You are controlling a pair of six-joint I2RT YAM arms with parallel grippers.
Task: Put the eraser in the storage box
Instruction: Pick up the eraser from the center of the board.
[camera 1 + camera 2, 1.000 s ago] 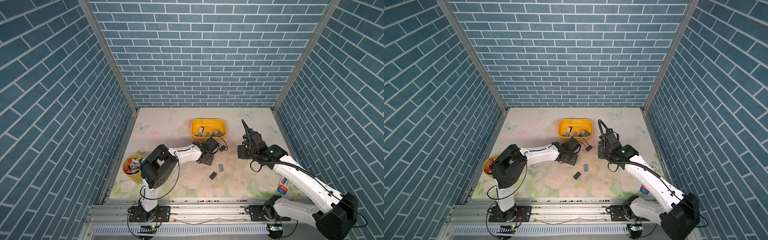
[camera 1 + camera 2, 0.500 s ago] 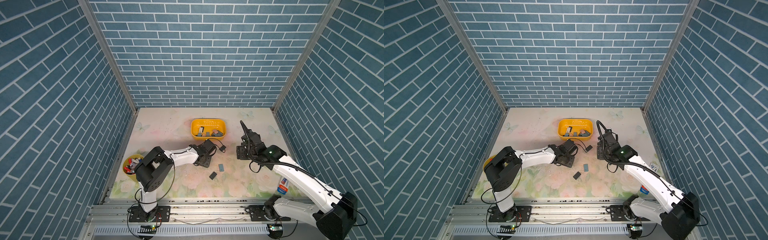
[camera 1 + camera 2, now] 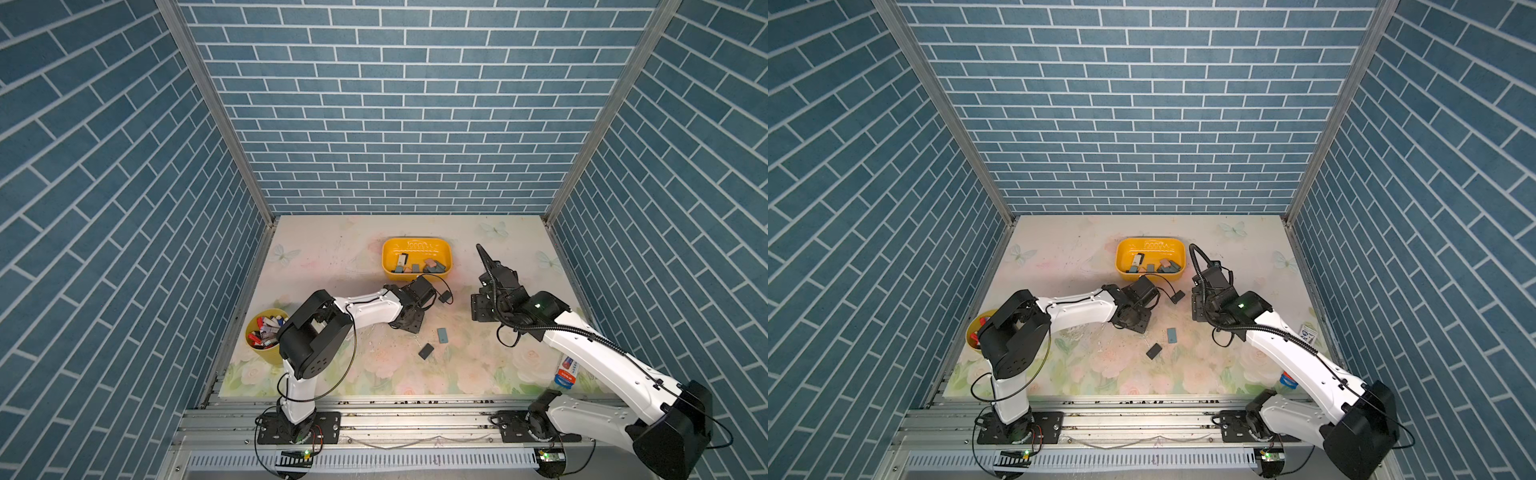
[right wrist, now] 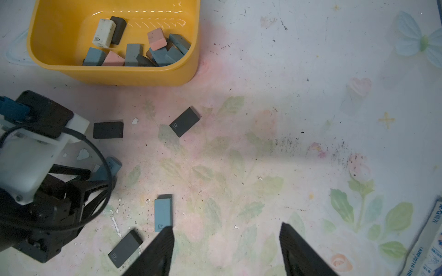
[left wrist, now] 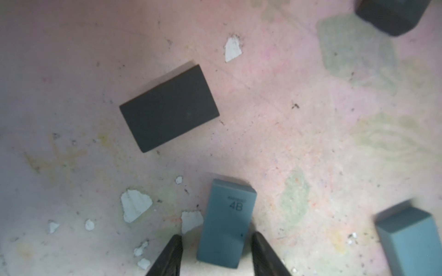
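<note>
Since the left fingers (image 5: 171,258) straddle the blue eraser (image 5: 226,224) without gripping it, uneven closing may spin it away; right fingers (image 4: 155,255) gape empty.

Storage box (image 3: 388,259) holds erasers (image 3: 430,262); loose erasers (image 3: 443,335) on table (image 3: 332,257) before it; cup (image 3: 266,355) far left

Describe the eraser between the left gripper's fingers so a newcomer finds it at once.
Find the yellow storage box; the left gripper hangs just in front of it. Between its fingers lies a blue eraser stamped 4B, unlike the blank black eraser beside it.
</note>
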